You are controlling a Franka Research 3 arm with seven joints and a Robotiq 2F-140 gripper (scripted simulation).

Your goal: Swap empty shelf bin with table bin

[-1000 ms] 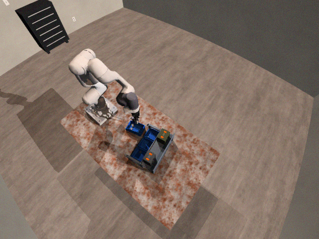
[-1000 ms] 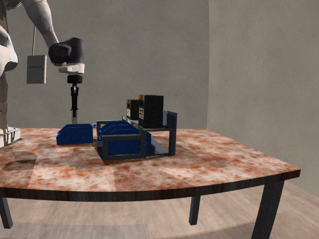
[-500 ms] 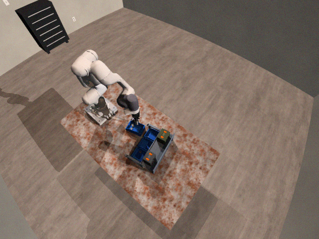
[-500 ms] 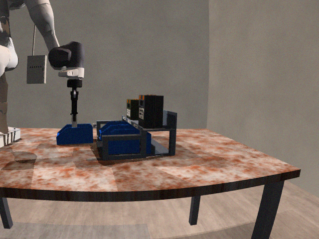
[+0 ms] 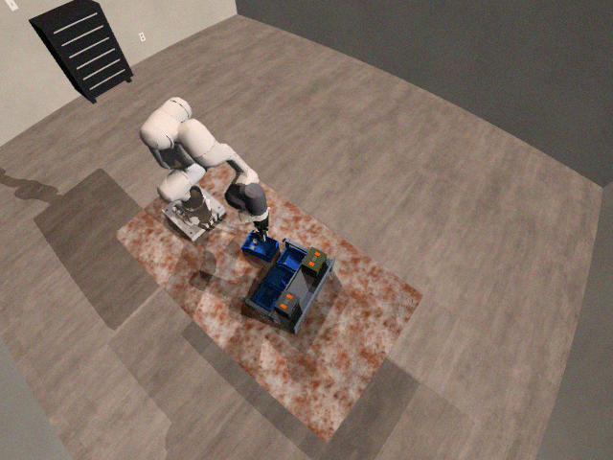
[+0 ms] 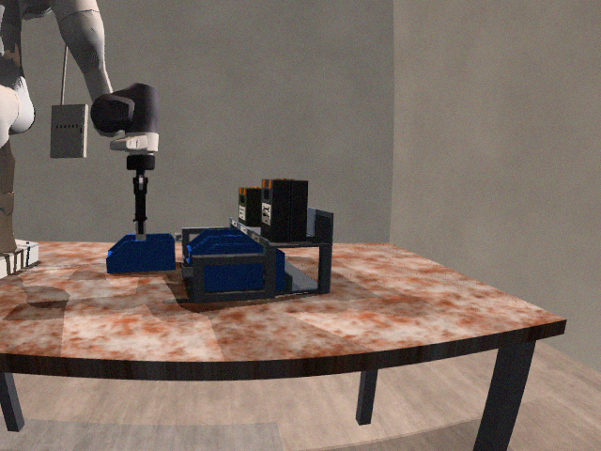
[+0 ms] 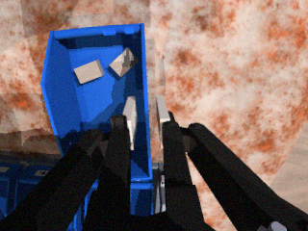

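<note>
From the top, the blue open bin (image 5: 259,246) sits on the surface (image 5: 346,356) beside the shelf (image 5: 316,291). From the side, the tool (image 6: 140,236) reaches its rim. Wrist view: narrowed fingers straddle the bin's wall, gripping nothing yet; two parts (image 7: 88,72) lie inside.

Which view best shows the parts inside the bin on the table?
Wrist view: two tan parts lie in the blue bin. Top view shows only pale specks; exterior view shows just the bin's outer walls, hiding the parts.
</note>
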